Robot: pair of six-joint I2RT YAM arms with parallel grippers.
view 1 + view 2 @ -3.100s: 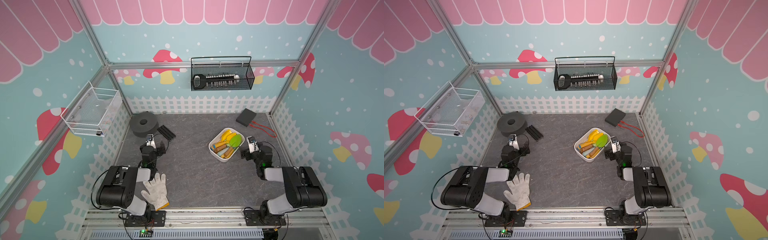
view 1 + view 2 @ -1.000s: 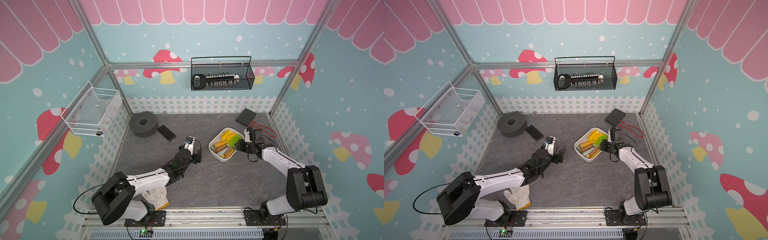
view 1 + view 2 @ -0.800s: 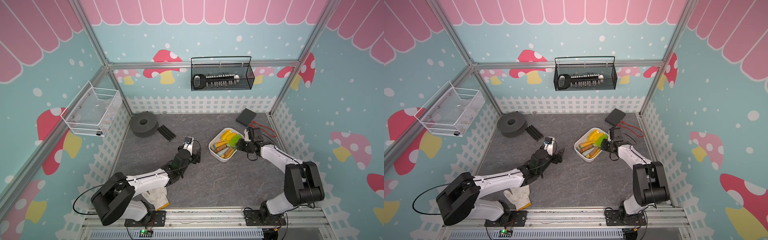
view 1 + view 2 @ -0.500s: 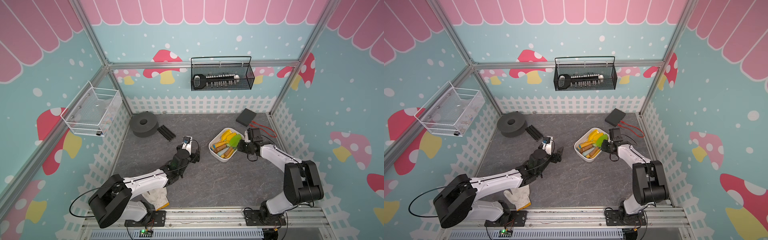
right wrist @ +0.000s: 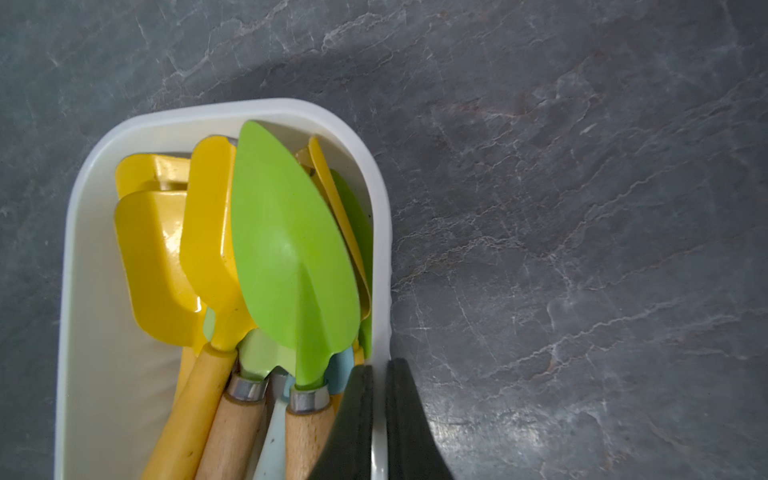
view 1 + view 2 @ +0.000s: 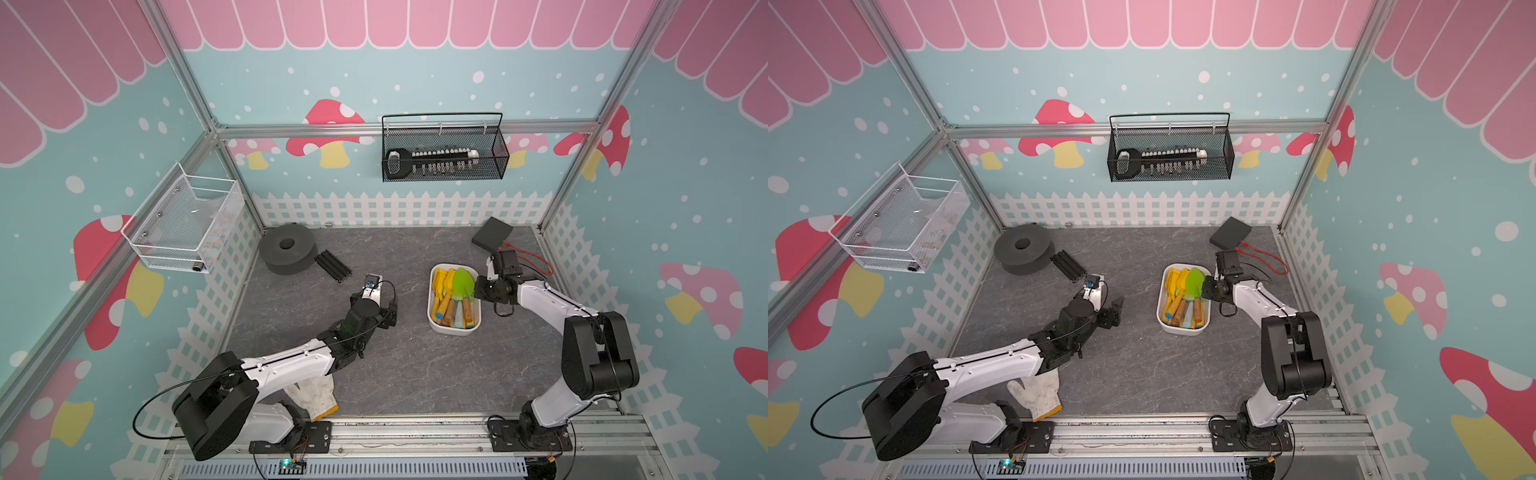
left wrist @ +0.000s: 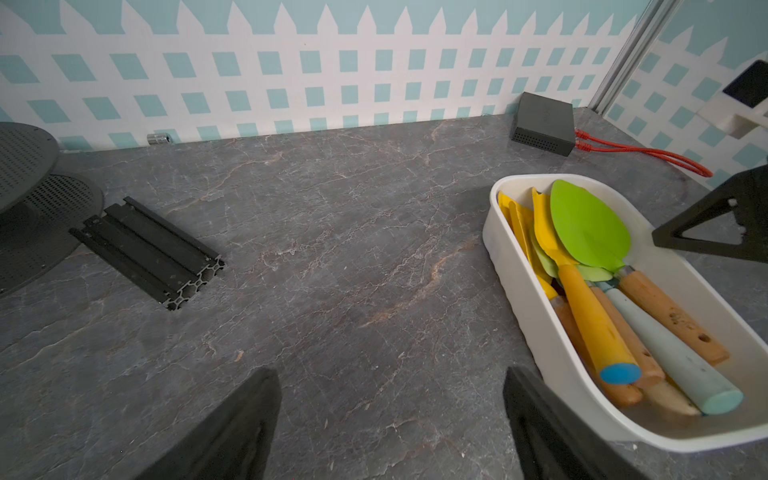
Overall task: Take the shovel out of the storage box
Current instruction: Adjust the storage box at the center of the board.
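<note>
One white storage box (image 5: 83,257). In it, one big green shovel (image 5: 291,249) tops a pile of toy garden tools: at least three yellow blades (image 5: 149,257) and at least five handles (image 7: 594,320) show, and the full count is hidden. Two wire baskets: one black basket (image 6: 442,174) and one white basket (image 6: 178,224). One dark round spool (image 6: 274,257), one black extrusion bar (image 6: 332,266), one black box (image 6: 491,233) with one red cable (image 7: 582,145), one small metal cylinder (image 7: 158,138), one white glove (image 6: 313,395)

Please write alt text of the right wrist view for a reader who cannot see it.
The right pincer is shut on the wall of the white storage box, one finger inside, one outside. In the box a green shovel lies on top of yellow shovels.
</note>
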